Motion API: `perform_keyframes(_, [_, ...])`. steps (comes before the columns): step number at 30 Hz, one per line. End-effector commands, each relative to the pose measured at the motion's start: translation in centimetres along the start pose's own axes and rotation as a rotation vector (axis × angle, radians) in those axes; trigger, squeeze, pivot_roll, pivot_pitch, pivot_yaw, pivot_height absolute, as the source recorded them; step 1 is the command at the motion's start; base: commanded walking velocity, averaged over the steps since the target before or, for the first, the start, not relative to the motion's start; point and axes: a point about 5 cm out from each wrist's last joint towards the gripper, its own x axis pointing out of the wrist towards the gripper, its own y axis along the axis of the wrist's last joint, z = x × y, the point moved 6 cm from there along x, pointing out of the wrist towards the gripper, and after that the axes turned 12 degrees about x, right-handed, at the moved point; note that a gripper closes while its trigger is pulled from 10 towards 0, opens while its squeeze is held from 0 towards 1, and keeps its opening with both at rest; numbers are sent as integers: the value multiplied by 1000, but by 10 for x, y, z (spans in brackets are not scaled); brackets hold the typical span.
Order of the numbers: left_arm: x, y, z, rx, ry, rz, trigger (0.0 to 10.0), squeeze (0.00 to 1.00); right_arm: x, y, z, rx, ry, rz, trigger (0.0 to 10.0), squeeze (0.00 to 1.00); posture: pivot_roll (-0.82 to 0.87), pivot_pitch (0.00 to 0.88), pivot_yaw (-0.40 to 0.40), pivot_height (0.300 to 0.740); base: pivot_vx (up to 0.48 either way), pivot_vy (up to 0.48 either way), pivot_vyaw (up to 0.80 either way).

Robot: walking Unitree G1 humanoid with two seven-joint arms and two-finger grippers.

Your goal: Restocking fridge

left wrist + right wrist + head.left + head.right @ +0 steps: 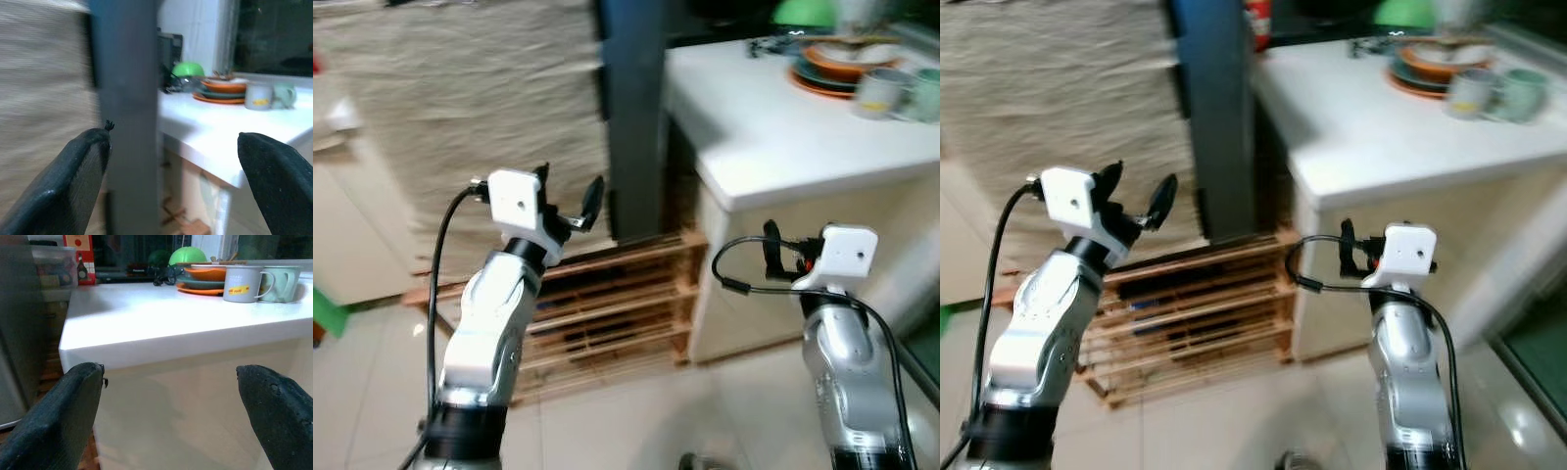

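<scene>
A tall dark grey-blue upright body [631,117], perhaps the fridge's side, stands between a beige cloth and a white counter [783,137]. My left gripper [570,196] is raised in front of the cloth, just left of that dark body, open and holding nothing. In the left wrist view its fingers [73,181] frame the dark body [127,98] close ahead. My right gripper [773,250] is held low before the counter's cream front, open and empty. In the right wrist view its fingertips [279,416] flank the counter's edge [186,340].
On the counter's far end sit stacked orange plates [842,64], two mugs [244,283], a green bowl [188,255] and a red box [78,259]. A low wooden slatted rack [607,304] stands on the tiled floor under the beige cloth [460,117].
</scene>
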Motion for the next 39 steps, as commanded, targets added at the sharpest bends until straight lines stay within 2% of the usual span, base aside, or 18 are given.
perform_keyframes(1, [0, -7, 8, -18, -38, -24, 10000, 0, -1, 3, 1, -4, -4, 14, 10000, 0, -155, 0, 96, 740, 0, -480, -769])
perform_keyframes(3, [0, -9, 8, -21, -42, -28, 10000, 0, -2, 3, 1, -5, -5, 15, 10000, 0, -156, 0, 97, 740, 0, -480, -769])
perform_keyframes(5, [-1, -29, -6, -70, 21, -105, 10000, 0, -2, 2, 0, -7, -4, 19, 10000, 0, -157, 0, 100, 740, 0, -476, -769])
perform_keyframes(6, [-1, -29, -6, -70, 21, -105, 10000, 0, -2, 2, 0, -7, -4, 19, 10000, 0, -157, 0, 100, 740, 0, -472, -769])
perform_keyframes(7, [-7, -55, -23, -127, 106, -209, 10000, 0, -4, 2, 1, -8, -3, 19, 10000, 0, -164, 0, 104, 740, 0, 0, -769])
perform_keyframes(8, [-7, -55, -23, -127, 106, -209, 10000, 0, -4, 2, 1, -8, -3, 19, 10000, 0, -164, 0, 104, 740, 0, 0, -769])
perform_keyframes(9, [-16, -75, -35, -174, 169, -289, 10000, 0, -5, 1, 1, -9, -3, 19, 10000, 0, -165, 0, 103, 740, 0, 0, -769])
perform_keyframes(10, [-44, -99, -38, -94, 144, -393, 10000, 0, -13, -5, 5, -12, 3, -9, 10000, 0, -162, 0, 92, 740, 0, 0, -769])
perform_keyframes(11, [-52, -102, -33, -34, 97, -408, 10000, 0, -17, -8, 6, -14, 6, -21, 10000, 0, -162, 0, 92, 740, 0, 0, -769])
perform_keyframes(12, [-60, -104, -28, 8, 54, -415, 10000, 0, -20, -11, 8, -18, 8, -33, 10000, 0, -162, 0, 92, 740, 0, 0, -769])
perform_keyframes(14, [-67, -103, -21, -2, 12, -404, 10000, 0, -27, -18, 13, -25, 3, -61, 10000, 0, -156, 0, 82, 740, 0, 0, -769])
perform_keyframes(20, [-43, -76, -32, 21, 79, -277, 10000, 0, -23, -24, 14, -42, 10, -78, 10000, 0, -142, 0, 66, 740, 0, 0, -769])
perform_keyframes(25, [-38, -75, -39, 25, 106, -277, 10000, 0, -20, -21, 10, -44, 17, -70, 10000, 0, -147, 0, 74, 740, 0, 0, -769])
perform_keyframes(29, [-47, -88, -42, -39, 125, -320, 10000, 0, -27, -24, 17, -45, -7, -78, 10000, 4, -152, 0, 78, 740, 0, 0, -769])
perform_keyframes(32, [-73, -112, -44, -72, 132, -406, 10000, 0, -34, -32, 25, -44, -25, -103, 10000, 43, -161, 0, 80, 740, 0, 0, -771])
perform_keyframes(34, [-87, -114, -34, -75, 87, -414, 10000, 0, -39, -37, 30, -49, -36, -124, 10000, 110, -153, 0, 66, 740, 0, 0, -778])
perform_keyframes(36, [-87, -112, -32, -81, 79, -405, 10000, 0, -40, -38, 30, -50, -35, -126, 10000, 110, -153, 0, 66, 740, 0, 0, -781])
perform_keyframes(39, [-70, -99, -24, -43, 49, -351, 10000, 0, -37, -39, 22, -68, 6, -136, 10000, 133, -144, 0, 49, 740, 0, 0, -781])
